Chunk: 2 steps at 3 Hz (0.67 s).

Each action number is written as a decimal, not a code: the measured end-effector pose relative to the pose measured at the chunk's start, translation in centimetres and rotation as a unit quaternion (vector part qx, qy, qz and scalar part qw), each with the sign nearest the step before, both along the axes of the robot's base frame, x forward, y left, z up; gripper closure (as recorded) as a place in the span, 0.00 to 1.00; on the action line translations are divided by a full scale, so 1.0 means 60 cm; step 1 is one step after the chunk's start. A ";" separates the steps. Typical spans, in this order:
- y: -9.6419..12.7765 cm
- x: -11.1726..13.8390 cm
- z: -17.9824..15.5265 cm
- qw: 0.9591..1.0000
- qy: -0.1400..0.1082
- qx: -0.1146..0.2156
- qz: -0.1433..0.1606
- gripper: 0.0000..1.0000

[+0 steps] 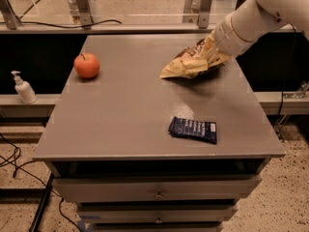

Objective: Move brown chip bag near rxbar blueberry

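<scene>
The robot's white arm [256, 16] reached in from the upper right of the camera view; its gripper [210, 50] sat over the far right part of the flat grey table top [125, 105], pushed into the upper right end of the crinkly tan-yellow and dark brown chip bag [186, 66]. The gripper was clamped narrowly on that crumpled end and held nothing else; the foil hid most of the fingers.

The brown chip bag hung tilted, its right end raised at the gripper and its pointed left tip lower; a dark shadow lay on the table just under it; whether the tip touched the surface could not be told.

The small flat rectangular navy-blue wrapped rxbar blueberry [193, 129] lay flat near the front edge, right of centre, its pale print facing up; it was well apart from the bag, closer to the camera, with bare table between them.

A round red-orange apple [87, 65] with a short stem stood upright on the far left part of the table, well apart from both the bag and the bar.

A white pump bottle [22, 87] stood on a lower ledge left of the table; grey drawers [157, 190] sat beneath the top; black cables [14, 163] trailed on the speckled floor at the left.
</scene>
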<state>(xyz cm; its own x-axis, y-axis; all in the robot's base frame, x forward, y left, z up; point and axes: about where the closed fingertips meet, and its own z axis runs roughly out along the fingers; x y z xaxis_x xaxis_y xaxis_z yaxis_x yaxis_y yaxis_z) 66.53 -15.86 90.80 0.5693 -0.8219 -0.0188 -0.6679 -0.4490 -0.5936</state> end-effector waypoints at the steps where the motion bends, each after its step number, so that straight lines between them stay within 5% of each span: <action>1: 0.000 0.000 0.001 1.000 0.000 0.000 0.000 1.00; 2: 0.006 -0.011 -0.015 1.000 0.011 -0.016 0.008 1.00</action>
